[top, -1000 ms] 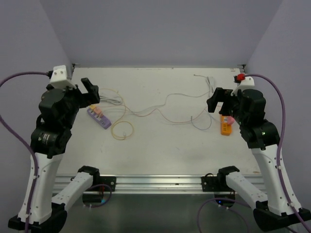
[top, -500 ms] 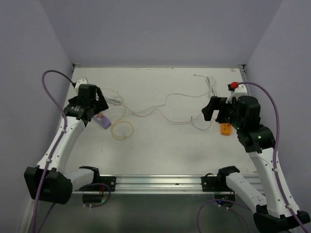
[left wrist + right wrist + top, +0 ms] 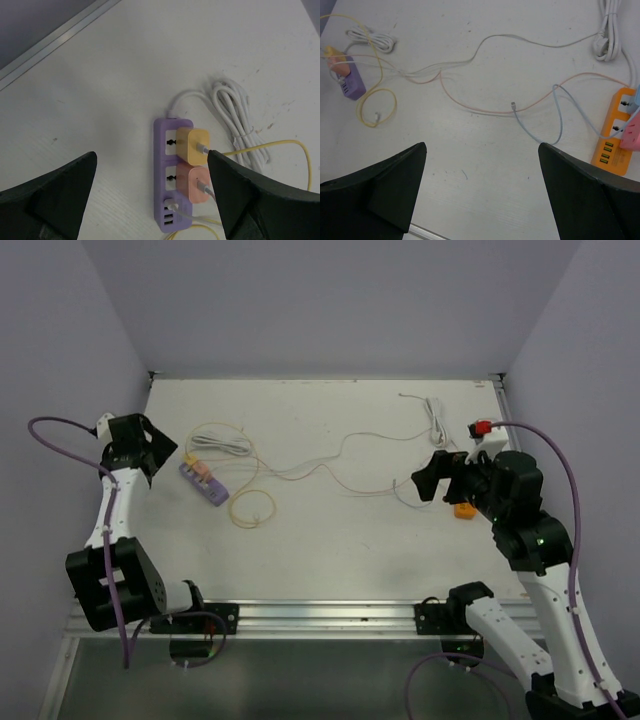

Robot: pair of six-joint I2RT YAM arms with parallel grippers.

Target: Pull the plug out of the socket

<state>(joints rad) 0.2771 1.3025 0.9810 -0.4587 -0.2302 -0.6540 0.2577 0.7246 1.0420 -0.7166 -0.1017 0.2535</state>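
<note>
The left gripper is hovering over the purple power strip on the left of the table, jaws spread wide and empty, apparently lining up on the yellow plug seated in it, while the right gripper, equally open and empty, is hanging above loose cables.

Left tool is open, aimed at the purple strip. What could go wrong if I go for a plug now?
1. The yellow plug and pink plug sit tight together; the left tool may catch both.
2. Nothing pins the purple strip; it may lift with the plug. The right tool hovers far off.
</note>
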